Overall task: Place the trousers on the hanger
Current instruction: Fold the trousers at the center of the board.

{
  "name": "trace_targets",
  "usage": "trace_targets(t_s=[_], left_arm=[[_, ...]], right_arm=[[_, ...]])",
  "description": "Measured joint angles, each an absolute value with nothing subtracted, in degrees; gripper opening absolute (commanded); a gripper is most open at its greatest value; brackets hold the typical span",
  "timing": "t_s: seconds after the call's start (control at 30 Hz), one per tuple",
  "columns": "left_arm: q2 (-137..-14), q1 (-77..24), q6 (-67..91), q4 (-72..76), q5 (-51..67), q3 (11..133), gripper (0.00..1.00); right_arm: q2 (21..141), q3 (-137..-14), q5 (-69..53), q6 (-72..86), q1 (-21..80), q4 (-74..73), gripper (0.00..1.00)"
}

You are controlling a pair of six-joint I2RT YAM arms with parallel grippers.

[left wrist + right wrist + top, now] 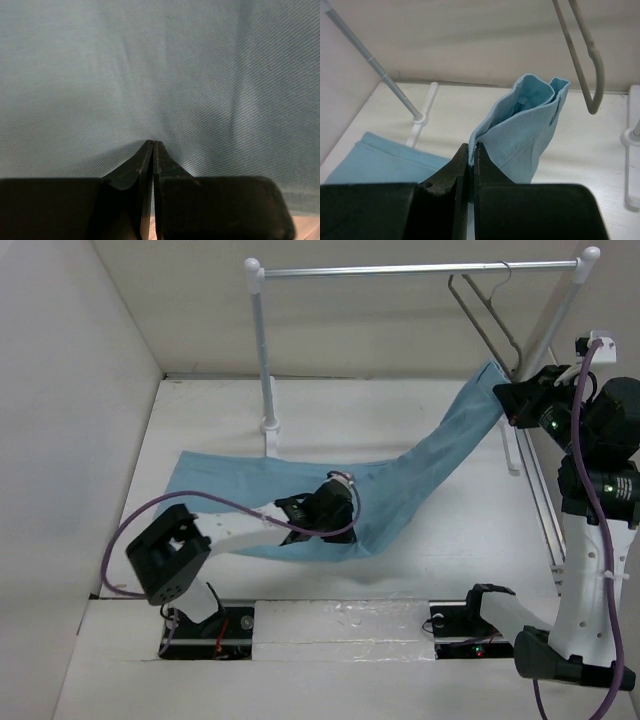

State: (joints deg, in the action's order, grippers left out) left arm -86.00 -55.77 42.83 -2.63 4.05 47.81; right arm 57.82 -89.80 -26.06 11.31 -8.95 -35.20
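The light sky-blue trousers (420, 470) lie across the table from the left and rise to the upper right. My right gripper (506, 400) is shut on the waistband edge (525, 130) and holds that end up in the air, just below and left of the grey wire hanger (487, 325). The hanger hangs from the rack's silver bar, and its lower corner shows in the right wrist view (590, 75). My left gripper (340, 515) is shut on the trousers' middle, near their front edge. In the left wrist view the cloth (160, 70) fills the frame beyond the closed tips (152, 143).
The white-posted rack with its silver bar (420, 270) stands at the back. Its left post (262, 360) has its foot just behind the trousers, and its right post (560, 315) leans beside my right arm. White walls close in the left and back.
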Motion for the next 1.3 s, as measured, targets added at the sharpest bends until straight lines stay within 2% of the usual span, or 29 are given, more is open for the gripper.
trace_targets(t_s=[0.2,0.3,0.4,0.53,0.67,0.77,0.83,0.87,0.9,0.97,1.0,1.03,1.07,1.17,1.23,1.3], left_arm=[[-101.36,-62.24,43.97,0.05,4.21,58.78,0.0],[-100.18,-62.26,43.77,-1.65,2.59,59.27,0.0],[-92.88,-59.18,42.59,-4.27,0.34,57.67,0.0],[-74.87,-46.41,39.29,-9.32,-2.63,55.81,0.01],[-59.59,-23.42,35.16,-12.38,-2.17,56.95,0.07],[-54.54,-8.78,32.77,-16.88,-1.93,61.98,0.08],[-54.15,-6.26,31.31,-20.16,-3.2,67.96,0.09],[-54.17,-6.31,30.7,-20.86,-3.7,70.81,0.13],[-54.15,-6.37,30.15,-21.47,-4.49,73.45,0.15],[-54.13,-6.68,29.12,-23.35,-6.26,78.39,0.22],[-54.22,-6.66,28.42,-24.49,-7.77,81.36,0.25],[-54.22,-6.66,27.88,-25.12,-8.86,83.42,0.3],[-54.04,-6.66,27.42,-25.5,-10.31,85.14,0.39],[-52.71,-6.66,26.3,-25.69,-13.3,85.23,0.45],[-50.83,-6.66,26.11,-25.45,-13.98,82.11,0.45],[-49.41,-6.66,26.41,-24.88,-13.5,76.97,0.45]], right_arm=[[57.98,-91.44,-28.36,10.9,-6.87,-35.77,0.0],[57.25,-88.82,-26.63,11.44,1.17,-34.37,0.0],[57.25,-85.27,-24.16,12.84,11.31,-31.99,0.0],[62.0,-84.44,-17.69,14.33,24.58,-27.46,0.0],[72.2,-87.83,-12.29,15.07,36.14,-22.39,0.0],[83.0,-94.56,-10.0,15.38,43.0,-19.73,0.0],[90.56,-99.79,-9.37,15.55,46.85,-17.87,0.0],[93.93,-102.56,-9.15,15.73,48.64,-17.41,0.0],[97.89,-105.73,-8.97,16.03,50.54,-16.6,0.1],[105.58,-110.69,-9.39,17.47,54.24,-12.95,0.45],[109.21,-112.27,-9.78,18.39,56.01,-10.13,0.7],[112.81,-113.45,-10.57,19.84,57.45,-7.38,0.74],[116.33,-114.56,-12.12,20.82,58.7,-4.91,0.76],[124.11,-113.6,-16.71,23.92,61.39,-1.13,0.77],[124.9,-107.77,-18.74,25.26,61.6,0.08,0.72],[122.48,-99.33,-20.14,25.43,60.71,0.45,0.63]])
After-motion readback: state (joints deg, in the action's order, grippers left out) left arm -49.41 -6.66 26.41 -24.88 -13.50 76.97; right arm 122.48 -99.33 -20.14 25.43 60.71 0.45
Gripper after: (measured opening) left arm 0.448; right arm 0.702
